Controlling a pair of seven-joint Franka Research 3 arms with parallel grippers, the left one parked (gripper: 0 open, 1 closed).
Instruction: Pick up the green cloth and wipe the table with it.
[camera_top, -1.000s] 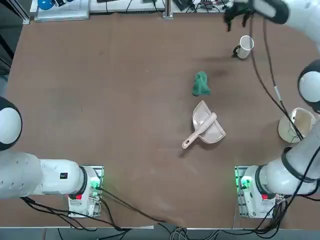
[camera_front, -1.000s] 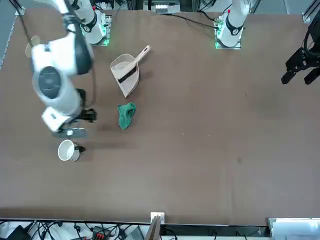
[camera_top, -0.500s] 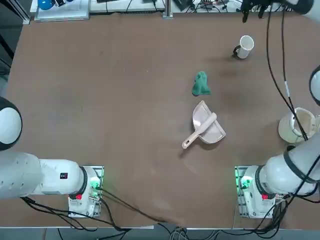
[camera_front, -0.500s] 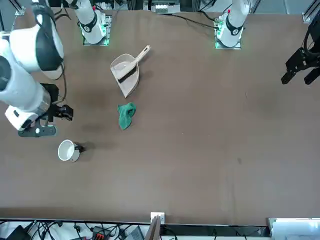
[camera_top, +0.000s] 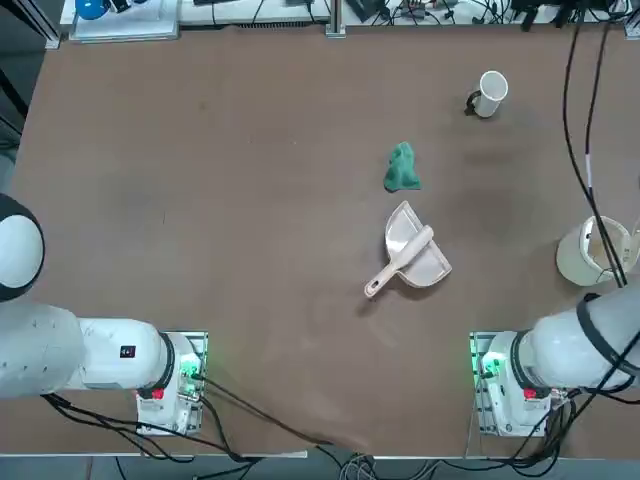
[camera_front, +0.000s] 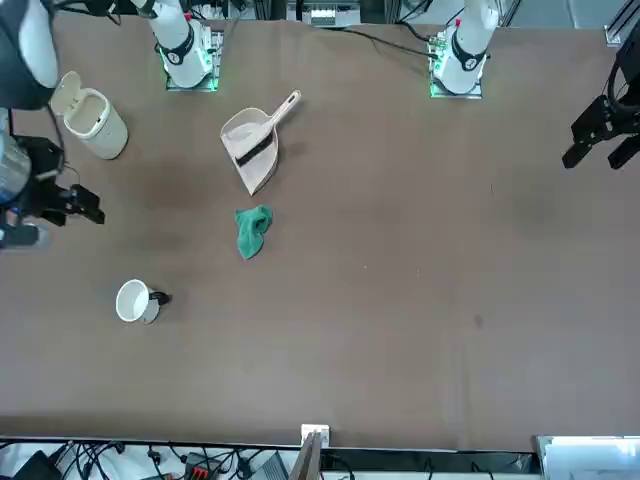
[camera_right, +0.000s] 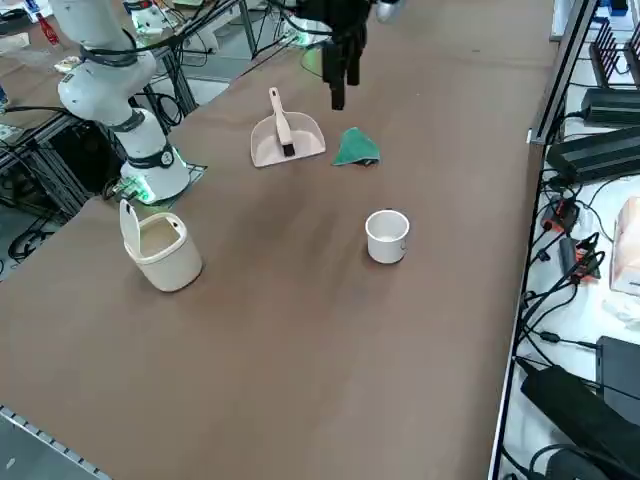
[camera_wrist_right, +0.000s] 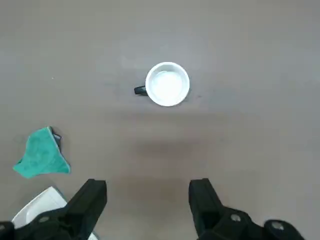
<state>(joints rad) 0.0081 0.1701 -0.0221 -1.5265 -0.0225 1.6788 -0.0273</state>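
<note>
Right wrist view: the right end effector (camera_wrist_right: 148, 207) is wide open, with nothing between its fingers, up above the desk (camera_wrist_right: 240, 135). The green cloth (camera_wrist_right: 41, 156) lies on the desk near the dustpan (camera_top: 425, 262). A brush sits in the dustpan. The white cup (camera_wrist_right: 167, 84) stands upright, and I see nothing in it. The white bin (camera_right: 170, 258) has its lid up.

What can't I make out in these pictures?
- Bin's inside: partly hidden in the top view by hanging cables.
- Right gripper: held over the table, fingers apart; the wrist view's edge cuts off its rear.
- Dustpan: mostly hidden in the wrist view by a finger and the edge.
- Green cloth's underside: face-down in every view.
</note>
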